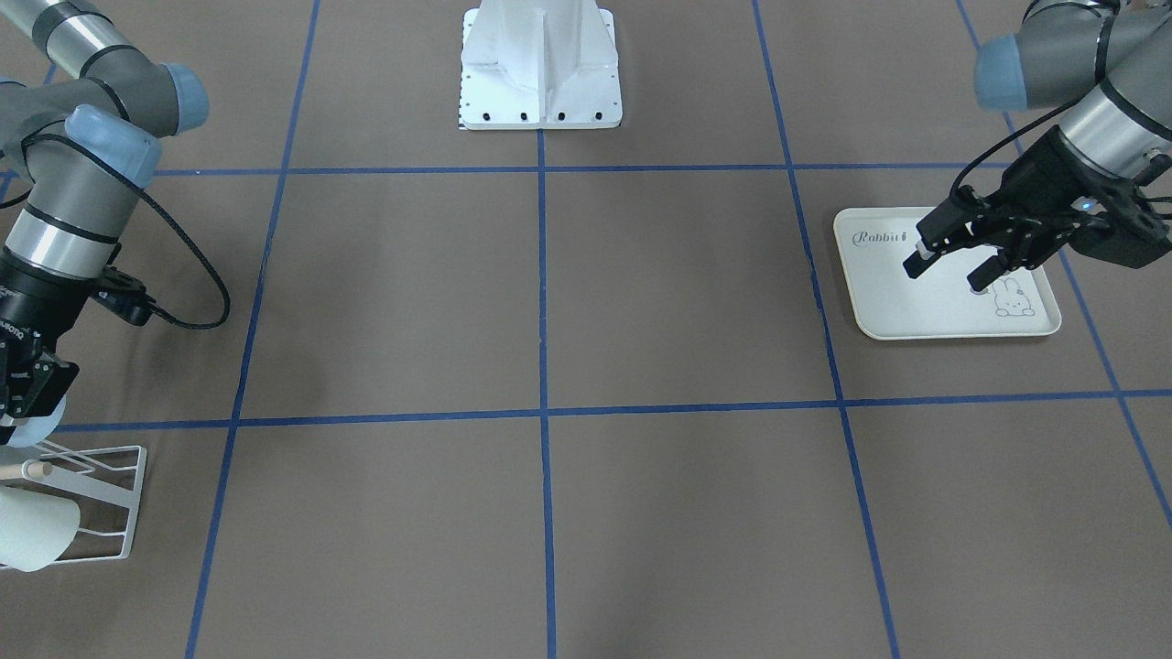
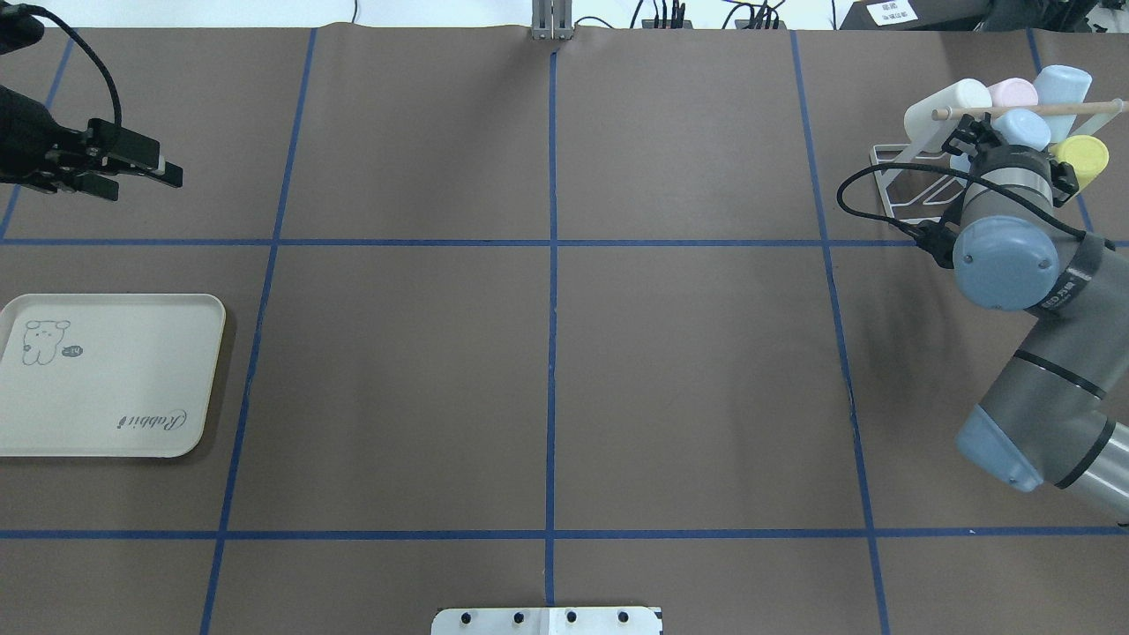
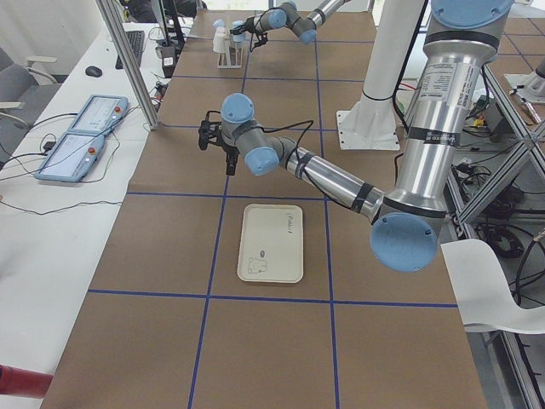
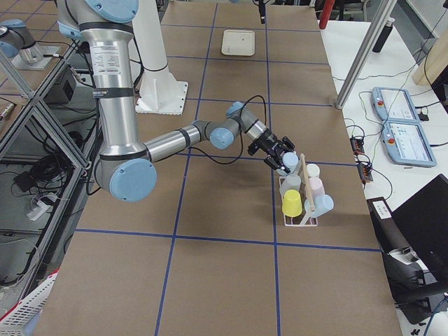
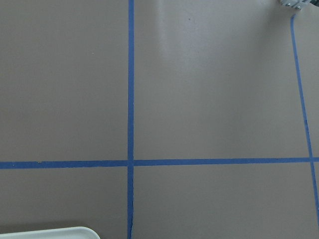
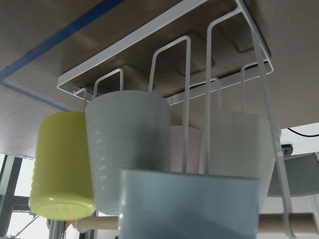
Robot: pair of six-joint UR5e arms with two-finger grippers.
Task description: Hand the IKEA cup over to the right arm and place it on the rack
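Right gripper (image 4: 283,155) opening to release pale-blue cup (image 6: 189,204) at rack (image 1: 137,494) at table's 2 o'clock in overhead view, beside four cups hanging there. Placement step, judging late. Left gripper (image 1: 948,270) hanging released, empty, at 10 o'clock near tray (image 2: 176,423), well clear of rack.

Overhead: above the table by the robot base (image 2: 547,622), steeply down. Front: opposite, steeply down. 2 side views: along the table from each end. Wrist views: close, left above a tray (image 5: 50,233) corner, right against the rack (image 6: 124,45). Tray, rack common to 4 exterior views.
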